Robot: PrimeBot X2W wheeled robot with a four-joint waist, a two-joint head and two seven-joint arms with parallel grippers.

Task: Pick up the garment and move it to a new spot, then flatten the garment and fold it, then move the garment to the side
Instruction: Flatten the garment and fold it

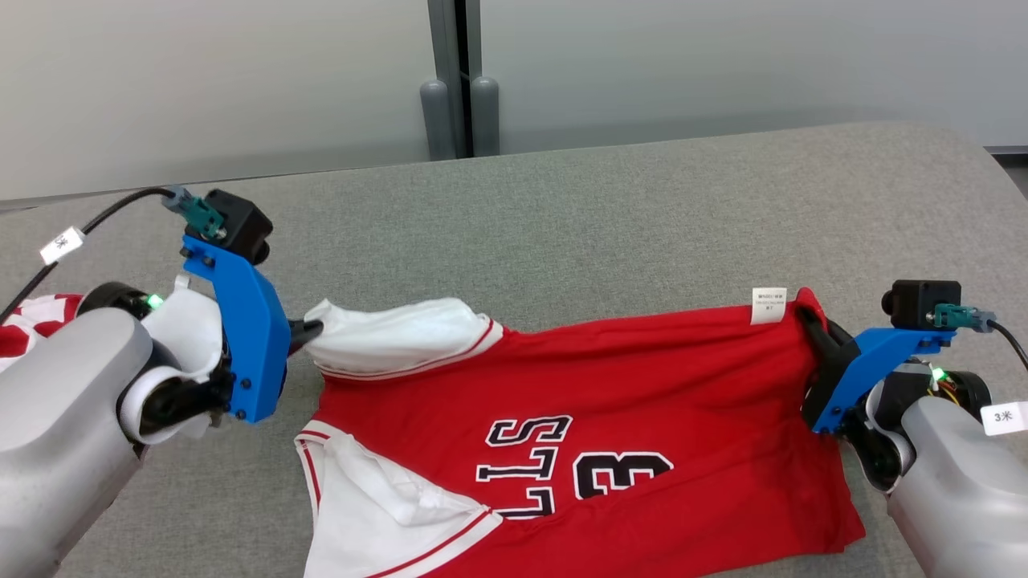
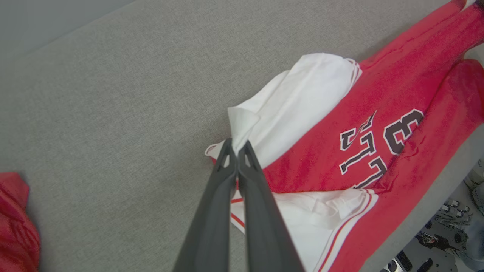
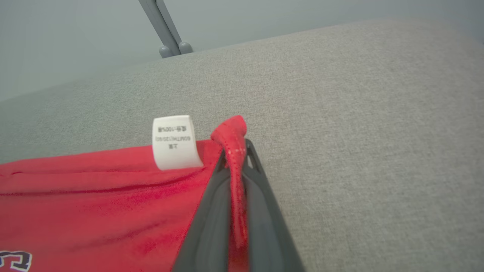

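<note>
Grey table [image 1: 642, 209]: we see it spanning frame beneath everything. Red garment [image 1: 642, 385]: lower centre, white sleeves at left, upper edge stretched between arms. Left gripper [image 1: 309, 327]: centre left, we note fingers clamped on white shoulder fold. Right gripper [image 1: 807, 321]: centre right, pinching red hem corner. White care label [image 1: 768, 306]: just beside right fingertips.

The red jersey [image 1: 683, 377] bears "LLS" and "3"; a white tag [image 1: 1004, 417] reads "3米".
</note>
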